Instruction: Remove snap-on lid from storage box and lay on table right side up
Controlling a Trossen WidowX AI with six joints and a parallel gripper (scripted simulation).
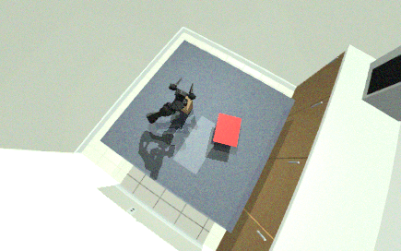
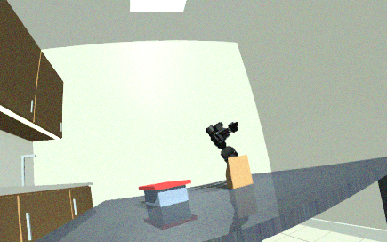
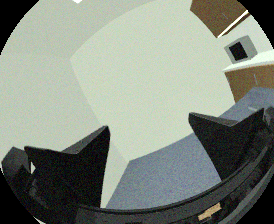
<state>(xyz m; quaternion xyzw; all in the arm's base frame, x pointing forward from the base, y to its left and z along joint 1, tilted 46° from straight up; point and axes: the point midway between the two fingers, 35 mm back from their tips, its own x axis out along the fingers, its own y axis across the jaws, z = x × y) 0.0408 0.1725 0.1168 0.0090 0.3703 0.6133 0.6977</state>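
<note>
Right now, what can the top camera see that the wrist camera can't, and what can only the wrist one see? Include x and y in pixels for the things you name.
Only top: the tan block (image 1: 187, 105) beside the arm, and the lid's whole red top (image 1: 228, 130).

Only wrist: the claw (image 1: 185, 87) (image 3: 150, 123) up close, filling the lower picture.

Both: blue-gray table (image 1: 236, 185) (image 3: 158, 172), brown cupboards.

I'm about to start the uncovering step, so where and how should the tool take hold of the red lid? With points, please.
Grip the red lid (image 1: 227, 130) (image 2: 165, 184) by two opposite edges of its rim, coming from above. It is a flat slab with no visible handle, and its rim juts slightly past the box (image 2: 173, 197), which likely gives the tool (image 1: 186, 88) (image 3: 150, 123) an edge to pull up on.
</note>
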